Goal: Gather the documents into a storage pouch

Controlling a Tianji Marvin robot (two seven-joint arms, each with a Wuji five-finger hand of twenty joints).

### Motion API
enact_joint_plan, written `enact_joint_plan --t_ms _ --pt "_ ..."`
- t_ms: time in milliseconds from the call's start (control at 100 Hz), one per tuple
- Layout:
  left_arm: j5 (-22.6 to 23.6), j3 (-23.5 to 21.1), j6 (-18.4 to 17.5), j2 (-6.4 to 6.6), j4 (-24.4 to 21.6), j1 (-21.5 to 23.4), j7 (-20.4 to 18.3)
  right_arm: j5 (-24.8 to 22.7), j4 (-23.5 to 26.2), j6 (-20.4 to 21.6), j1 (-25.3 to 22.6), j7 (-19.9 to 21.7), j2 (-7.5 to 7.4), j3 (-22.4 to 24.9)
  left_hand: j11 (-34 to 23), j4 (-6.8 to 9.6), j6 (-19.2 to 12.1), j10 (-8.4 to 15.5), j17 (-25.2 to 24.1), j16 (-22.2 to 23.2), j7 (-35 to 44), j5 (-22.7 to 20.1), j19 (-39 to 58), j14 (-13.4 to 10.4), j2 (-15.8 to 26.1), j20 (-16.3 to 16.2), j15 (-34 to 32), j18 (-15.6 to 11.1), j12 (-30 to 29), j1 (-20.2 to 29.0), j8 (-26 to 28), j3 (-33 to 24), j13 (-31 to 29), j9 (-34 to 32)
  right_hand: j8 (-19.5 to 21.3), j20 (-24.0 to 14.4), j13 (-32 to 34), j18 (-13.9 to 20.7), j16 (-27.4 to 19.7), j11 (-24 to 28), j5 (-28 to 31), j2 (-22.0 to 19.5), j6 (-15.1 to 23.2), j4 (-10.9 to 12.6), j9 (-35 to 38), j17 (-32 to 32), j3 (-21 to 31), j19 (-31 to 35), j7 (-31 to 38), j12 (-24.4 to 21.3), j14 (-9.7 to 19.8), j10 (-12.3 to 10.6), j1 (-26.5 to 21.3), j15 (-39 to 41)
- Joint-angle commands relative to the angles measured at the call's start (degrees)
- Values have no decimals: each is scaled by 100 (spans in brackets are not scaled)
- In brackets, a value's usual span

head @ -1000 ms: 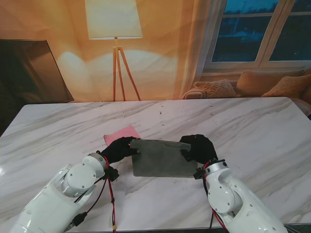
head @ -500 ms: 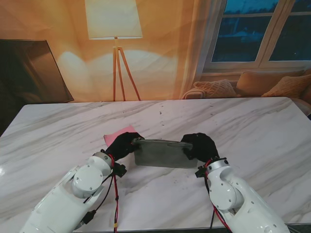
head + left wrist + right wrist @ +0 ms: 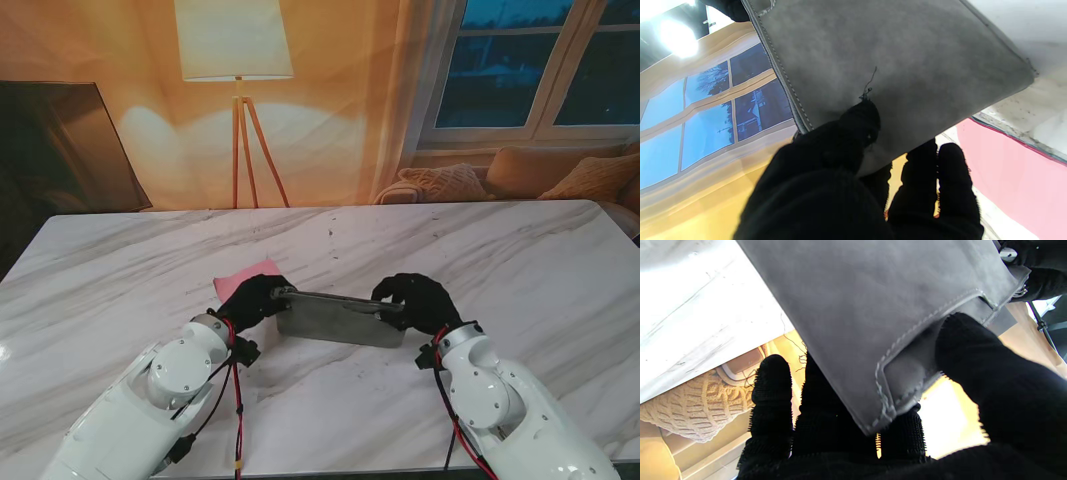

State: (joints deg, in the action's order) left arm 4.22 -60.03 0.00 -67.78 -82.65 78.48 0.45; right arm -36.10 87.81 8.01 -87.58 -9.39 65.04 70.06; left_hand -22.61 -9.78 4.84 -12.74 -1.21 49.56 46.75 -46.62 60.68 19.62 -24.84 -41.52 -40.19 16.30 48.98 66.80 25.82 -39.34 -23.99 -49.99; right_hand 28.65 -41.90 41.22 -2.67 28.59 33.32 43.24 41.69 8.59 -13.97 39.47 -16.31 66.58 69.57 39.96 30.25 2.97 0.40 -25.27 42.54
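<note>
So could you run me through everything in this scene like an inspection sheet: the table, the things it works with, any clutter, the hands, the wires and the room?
Surface: white marble table, grey veins.
Job's things: grey pouch held between both hands, tilted up on edge; pink document flat on the table, partly hidden behind the left robot hand.
Clutter: nothing seen.
Grippers: left robot hand shut on the pouch's left end; right robot hand opening at its right end, thumb in the opening in the right wrist view.
Cables: red and black wires hang along the left forearm; more by the right wrist.
Surroundings: floor lamp, window, sofa cushions, dark screen far left.
</note>
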Motion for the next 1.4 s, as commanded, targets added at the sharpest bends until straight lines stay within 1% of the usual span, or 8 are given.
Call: enact_joint_plan --t_ms 0,90,340,490,630,710,970,1390 --pt "13 25 12 -24 -26 18 -86 6 144 14 -15 43 -40 67 -178 27 -91 -61 -20 111 850 -147 151 216 288 -61 -205 -93 193 294 430 276 -225 -300 117 -136 -256 89 6 -22 -211 -141 -38 254 -225 110 -61 -106 -137 -11 9 17 258 -137" --pt "-18 42 34 -38 -17 3 -63 -17 245 103 -19 45 -45 137 -307 51 -73 -125 -15 200 836 -101 233 304 312 -99 -377 -96 335 333 487 360 -230 -336 240 -160 -274 73 6 -59 -197 -232 -39 413 -242 132 -145 -143 -242 -8 5 17 372 -175" --pt "-204 60 81 -65 -55 20 -63 129 496 113 140 153 -31 72 -851 59 1 -361 -4 433 761 -40 551 567 373 -260 -880 -89 616 278 487 432 -242 -397 360 -179 -298 78 -7 -132 -211 -486 -33 524 -247 142 -338 -183 -382 -17 3 27 477 -249" --pt "-228 76 55 -79 -46 20 -23 317 462 -79 419 315 -16 -257 -1038 55 2 -393 -2 436 725 15 625 596 421 -298 -1020 -83 681 230 487 472 -248 -387 360 -195 -266 83 -1 -177 -298 -548 9 355 -269 139 -294 -194 -435 -9 20 17 320 -275" --pt "-314 75 55 -94 -57 36 -6 551 312 -400 737 565 -5 -631 -1287 65 -22 -456 22 422 524 -1 739 692 490 -358 -1177 -36 615 125 313 465 -307 -409 324 -167 -379 158 -20 -224 -497 -708 39 419 -452 191 -145 -298 -543 -17 52 26 248 -349" --pt "-314 72 53 -94 -64 53 1 681 227 -546 905 638 16 -824 -1404 73 -39 -475 28 435 549 -24 768 699 531 -373 -1226 -22 625 114 336 478 -323 -404 362 -174 -450 181 -37 -232 -588 -663 99 591 -559 235 71 -383 -635 -31 63 26 221 -412" --pt "-352 87 -16 -105 -53 73 33 890 25 -806 1394 829 60 -1279 -1646 97 -55 -496 1 515 688 -22 788 713 630 -395 -1319 -32 717 181 639 587 -306 -346 303 -121 -699 235 -194 -312 -837 -831 541 627 -865 457 107 -796 -909 -118 102 5 -330 -767" --pt "-419 183 -78 -130 -9 33 53 1332 -400 -1247 2022 1261 114 -1815 -1825 116 -17 -553 -22 651 737 1 851 753 624 -451 -1435 -45 844 170 905 590 -317 -355 128 -381 -988 301 231 -74 -1428 -798 620 616 -1368 644 -241 -975 -1364 166 114 158 335 -231"
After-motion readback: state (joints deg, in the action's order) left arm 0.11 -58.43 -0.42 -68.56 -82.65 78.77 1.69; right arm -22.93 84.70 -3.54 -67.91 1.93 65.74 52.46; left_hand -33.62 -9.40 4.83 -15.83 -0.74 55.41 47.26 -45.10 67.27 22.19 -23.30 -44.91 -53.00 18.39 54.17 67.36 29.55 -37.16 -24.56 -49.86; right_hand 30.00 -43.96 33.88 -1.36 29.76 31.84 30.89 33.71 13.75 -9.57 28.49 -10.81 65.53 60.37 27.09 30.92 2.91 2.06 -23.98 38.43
